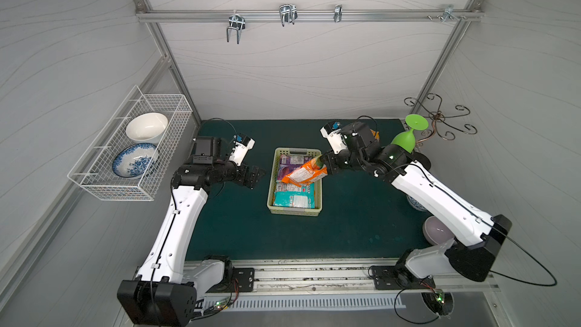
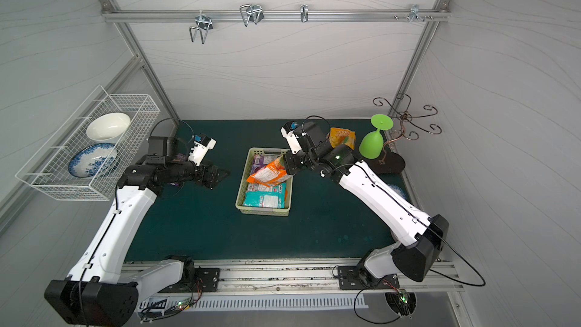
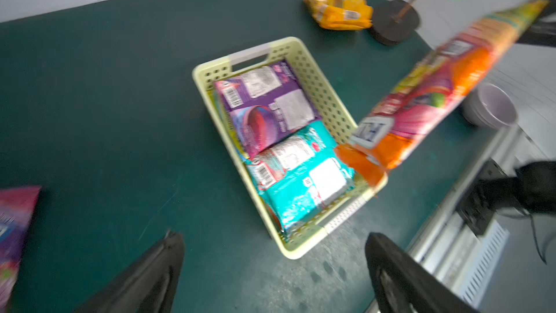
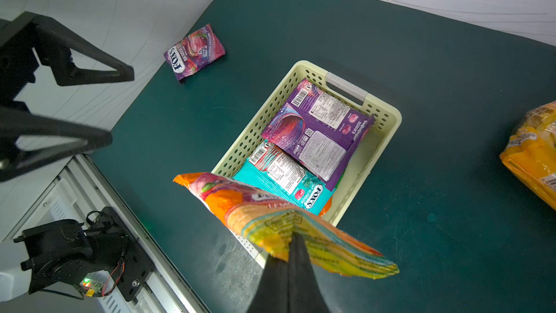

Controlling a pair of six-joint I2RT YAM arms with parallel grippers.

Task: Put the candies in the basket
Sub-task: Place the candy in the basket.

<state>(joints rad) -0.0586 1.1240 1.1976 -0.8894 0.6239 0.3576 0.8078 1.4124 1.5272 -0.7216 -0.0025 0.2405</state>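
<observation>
The right gripper (image 1: 321,162) had its two fingers pressed together on the top edge of an orange bag (image 1: 303,175) of candy. The bag hung down at a slant over the basket (image 1: 295,212), which sat in the middle of the dark green table (image 1: 361,215). Its low corner was close to the basket's rim, but the picture was too blurry to tell if it touched. Inside the basket lay a purple bag (image 4: 319,133) at the far end and a teal bag (image 1: 292,199) at the near end, with the purple one lapping over the teal one. The left gripper (image 1: 255,175) was spread wide open and held nothing. It hovered over the table just to the left of the basket. A loose purple bag (image 4: 195,52) lay flat on the table by the left wall, near the left arm. A yellow bag (image 2: 342,136) lay at the far right of the table, beside the stand with the green glass (image 2: 372,146).
</observation>
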